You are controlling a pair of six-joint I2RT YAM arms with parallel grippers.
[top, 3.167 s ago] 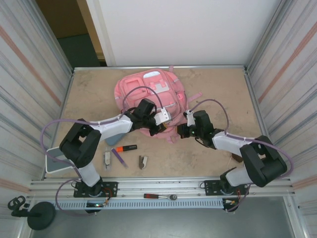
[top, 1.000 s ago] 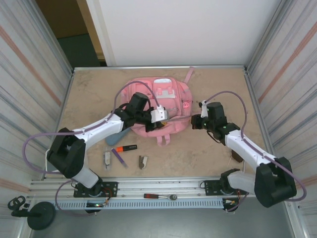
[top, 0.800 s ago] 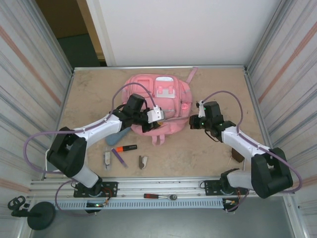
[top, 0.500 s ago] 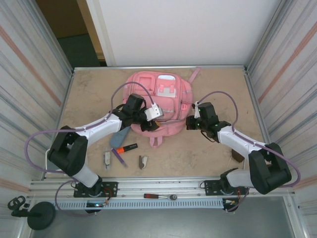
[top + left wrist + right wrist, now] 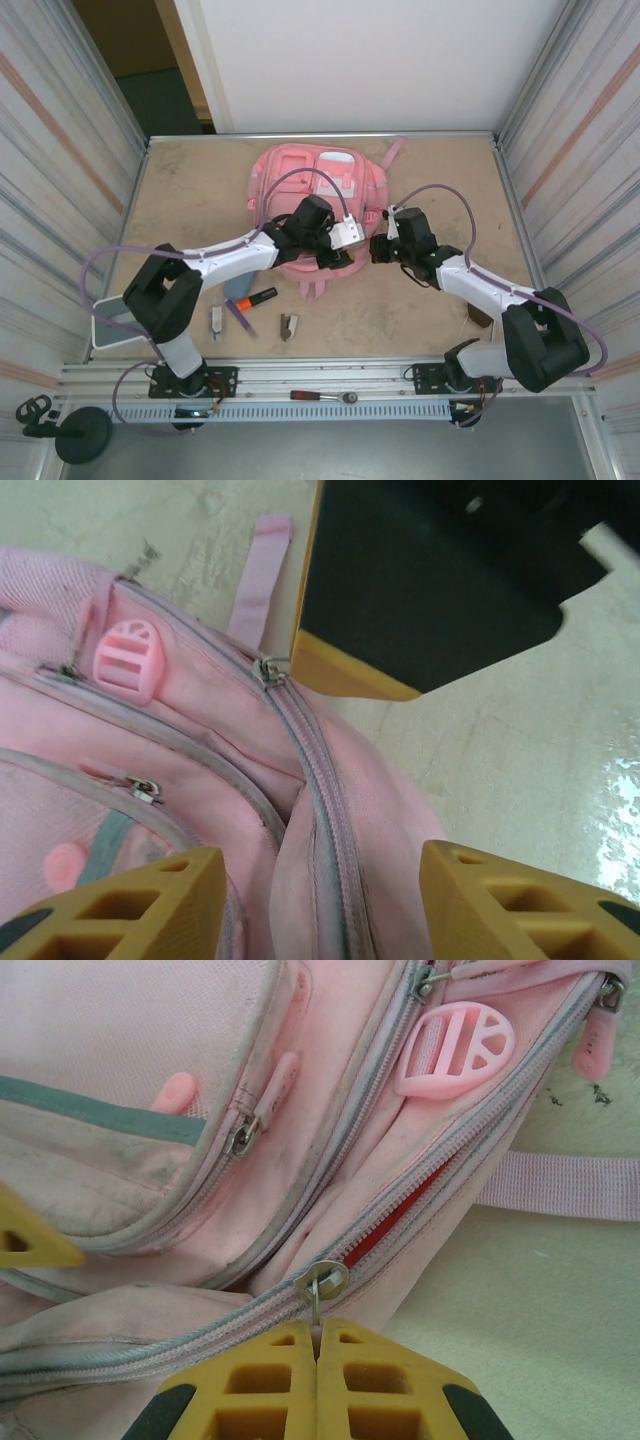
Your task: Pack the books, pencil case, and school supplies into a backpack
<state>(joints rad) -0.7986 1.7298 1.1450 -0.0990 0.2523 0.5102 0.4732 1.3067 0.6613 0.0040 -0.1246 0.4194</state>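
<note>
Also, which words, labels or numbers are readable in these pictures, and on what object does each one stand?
None can be read.
Backpack: no print shows on its fabric, buckle or zipper pull.
Orange highlighter: any marking is too small to read.

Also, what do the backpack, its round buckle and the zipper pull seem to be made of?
The backpack looks like woven pink fabric, matte, with a fine weave grain and grey soiling. The round buckle seems moulded pink plastic: smooth, softly shiny. The zipper pull is probably metal: silvery, with a bright glint.
</note>
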